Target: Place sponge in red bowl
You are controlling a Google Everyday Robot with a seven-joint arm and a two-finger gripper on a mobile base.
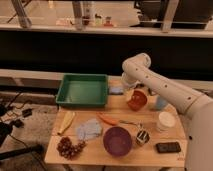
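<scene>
The sponge (116, 90), a small light-blue block, lies on the table's far edge just right of the green tray. The glossy red bowl (137, 100) sits a little to its right and nearer the camera. My white arm reaches in from the right, bends at an elbow above the table, and points down. My gripper (127, 89) hangs at the back of the table between the sponge and the red bowl, close to the sponge's right side. It is open with nothing in it. The wrist hides part of the bowl's far rim.
A green tray (82, 90) fills the back left. A blue cup (161, 102) and a white cup (166, 120) stand at the right. In front lie a purple bowl (117, 140), pale-blue cloth (88, 129), carrot (107, 120), banana (66, 122), grapes (67, 147), small can (142, 137) and black phone (167, 147).
</scene>
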